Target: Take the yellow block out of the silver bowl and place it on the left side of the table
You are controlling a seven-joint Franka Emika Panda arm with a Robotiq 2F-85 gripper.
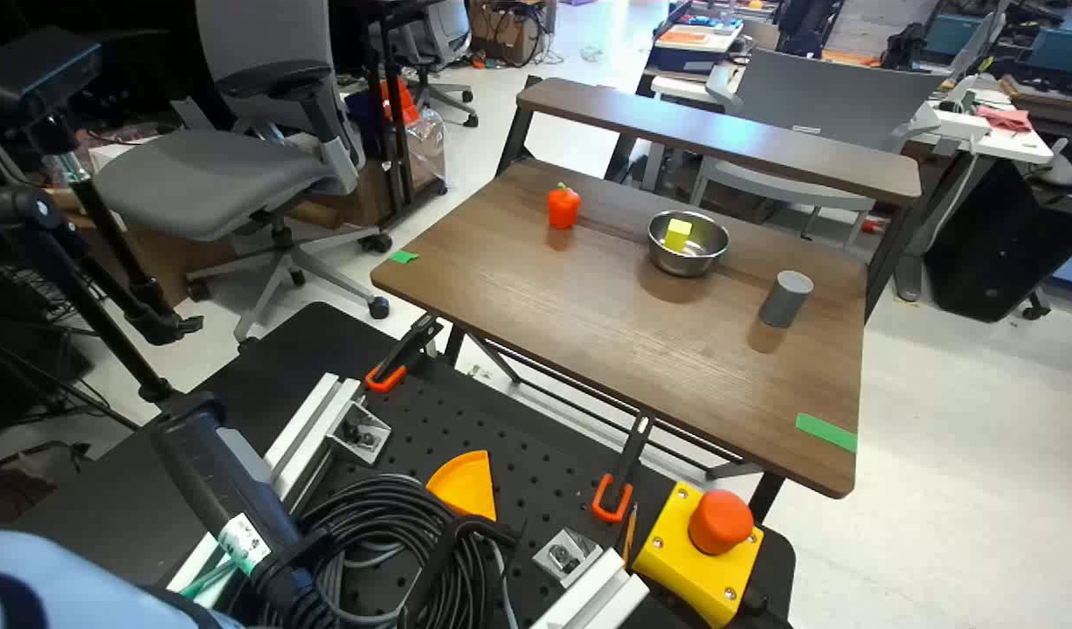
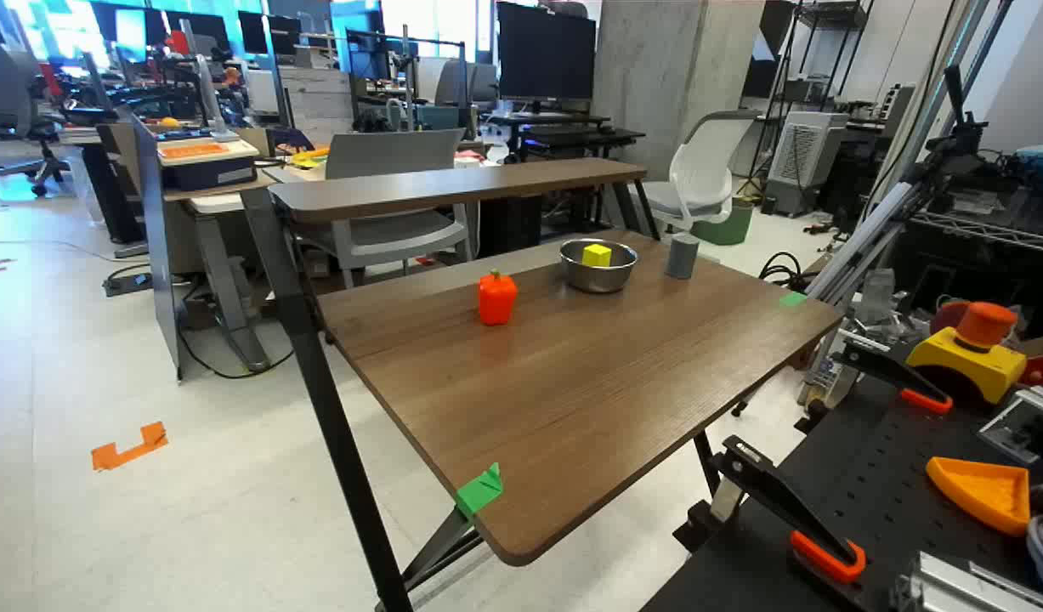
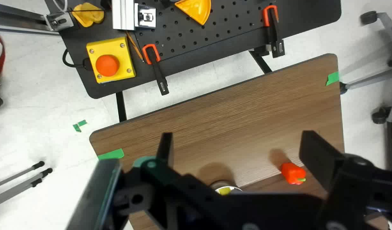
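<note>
Gripper (image 3: 238, 150), jaws spread apart and gripping nothing, hangs well above the table (image 3: 231, 108), with the yellow block (image 1: 678, 234) below it inside the silver bowl (image 1: 681, 265) and a red pepper (image 1: 563, 209) also beneath. The reach for the block appears to be the step in hand; the next move likely calls for lowering over the bowl and fitting the jaws astride the block, clear of the rim
</note>
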